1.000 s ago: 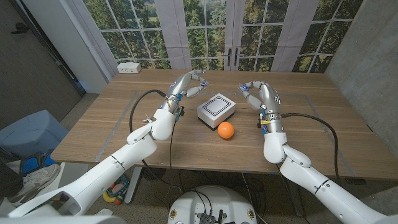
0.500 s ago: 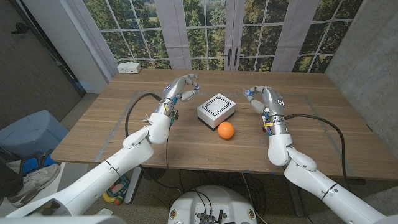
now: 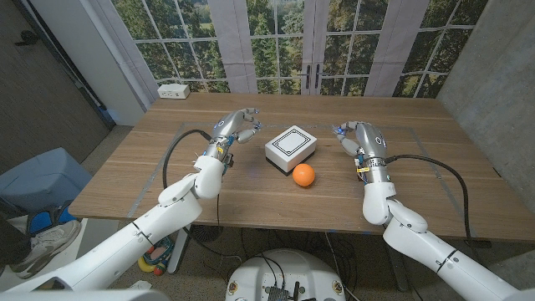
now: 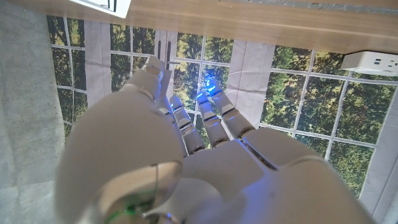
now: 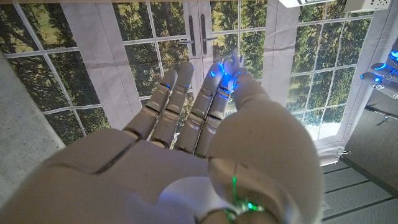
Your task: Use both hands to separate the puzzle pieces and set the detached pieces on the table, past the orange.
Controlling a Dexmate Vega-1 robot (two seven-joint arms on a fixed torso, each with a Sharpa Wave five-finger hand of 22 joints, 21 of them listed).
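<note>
The puzzle (image 3: 292, 146) is a white block with a black square outline on its top, standing whole in the middle of the wooden table (image 3: 125, 180). The orange (image 3: 303, 174) lies just in front of it, toward me. My left hand (image 3: 234, 127) hovers to the left of the puzzle, apart from it, fingers loosely spread and holding nothing. To the right of the puzzle my right hand (image 3: 355, 136) stands clear of it, also without anything in it. In the wrist views the left hand (image 4: 186, 155) and the right hand (image 5: 186, 143) reach out with fingers extended.
A white power strip (image 3: 174, 90) lies at the table's far left corner and also appears in the left wrist view (image 4: 371, 60). Tall windows stand behind the table. A blue bin (image 3: 42, 180) sits on the floor to the left.
Both hands have drawn away from the puzzle: the left one leftward and toward me, the right one to the right. The puzzle and the orange have not moved.
</note>
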